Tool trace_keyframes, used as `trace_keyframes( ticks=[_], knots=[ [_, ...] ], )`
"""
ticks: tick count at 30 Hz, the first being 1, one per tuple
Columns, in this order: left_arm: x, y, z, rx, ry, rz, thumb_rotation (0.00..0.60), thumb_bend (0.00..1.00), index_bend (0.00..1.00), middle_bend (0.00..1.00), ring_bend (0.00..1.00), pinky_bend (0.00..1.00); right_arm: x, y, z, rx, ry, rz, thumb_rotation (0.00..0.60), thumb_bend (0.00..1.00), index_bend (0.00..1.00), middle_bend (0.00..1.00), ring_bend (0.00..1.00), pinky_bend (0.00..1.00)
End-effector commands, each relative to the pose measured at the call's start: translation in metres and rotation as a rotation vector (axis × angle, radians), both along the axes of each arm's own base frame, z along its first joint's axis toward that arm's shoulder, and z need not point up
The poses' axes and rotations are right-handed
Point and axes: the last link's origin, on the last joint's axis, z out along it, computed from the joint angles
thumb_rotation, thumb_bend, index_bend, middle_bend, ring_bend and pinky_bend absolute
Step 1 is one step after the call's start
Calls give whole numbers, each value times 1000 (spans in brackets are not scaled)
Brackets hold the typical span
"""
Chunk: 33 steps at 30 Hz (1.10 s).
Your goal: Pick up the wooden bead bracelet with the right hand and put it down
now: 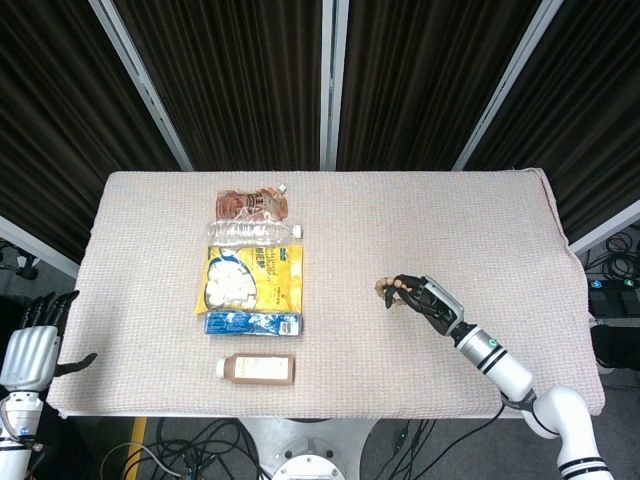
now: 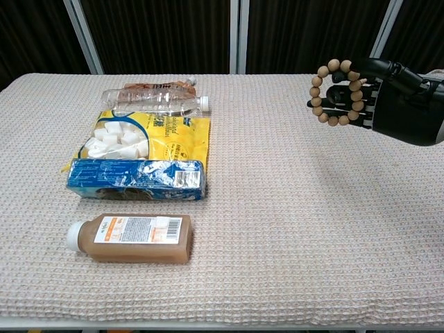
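Your right hand (image 2: 395, 100) holds the wooden bead bracelet (image 2: 337, 92) looped over its dark fingers (image 2: 347, 90), and in the chest view the ring of beads hangs in the air above the tabletop (image 2: 291, 208), clear of the woven cloth. In the head view the same hand (image 1: 425, 296) sits over the right half of the tabletop (image 1: 480, 220), with the bracelet (image 1: 385, 289) showing only as a few beads at the fingertips. Your left hand (image 1: 32, 345) is off the left edge of the tabletop, raised above its height, fingers apart and holding nothing. Well apart from the bracelet, on the left half of the tabletop, a column of goods lies in a line: a brown pouch (image 1: 253, 204) at the far end, touching a clear plastic water bottle (image 1: 252, 232) lying on its side with its white cap pointing right; just below that a yellow bag of white sweets (image 1: 250, 279), then a blue packet (image 1: 253, 323) laid across the near edge of the bag, and nearest you a small bottle of brown drink (image 1: 257, 369) on its side, white cap to the left, lying a little apart from the blue packet.
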Motion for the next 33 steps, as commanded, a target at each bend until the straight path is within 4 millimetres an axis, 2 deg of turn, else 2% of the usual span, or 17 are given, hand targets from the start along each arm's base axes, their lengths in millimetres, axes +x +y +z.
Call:
trace_keyframes(
  ticks=[1,7,14,22,24,28,30,33],
  knots=[
    [0,0,0,0,0,0,600,0,102,126,33,64,-2,2,-4,-24,31,12,384,451,522,568,234,0],
    [-1,0,0,0,0,0,600,0,102,126,32,64,-2,4,-8,-38,41,26,383,499,525,571,236,0],
    [-2,1,0,-1,-2,5,600,0,102,126,33,64,1,4,-9,-44,51,39,384,609,525,572,236,0],
    [-3,1,0,2,-3,5,600,0,102,126,33,64,4,5,-9,-57,65,58,385,673,532,576,239,0],
    [-3,0,0,0,-3,5,600,0,102,126,33,64,4,5,-8,-60,66,61,384,732,533,576,242,0],
    [-3,1,0,2,-4,4,600,0,102,126,32,64,5,6,-5,-65,67,68,384,963,534,576,242,0],
    [-3,1,0,1,-4,3,600,0,102,126,32,64,5,7,-4,-63,64,72,390,999,533,575,242,0],
    [-3,0,0,2,-5,3,600,0,102,126,32,64,5,8,-3,-64,68,82,404,1000,482,547,226,0]
  ],
)
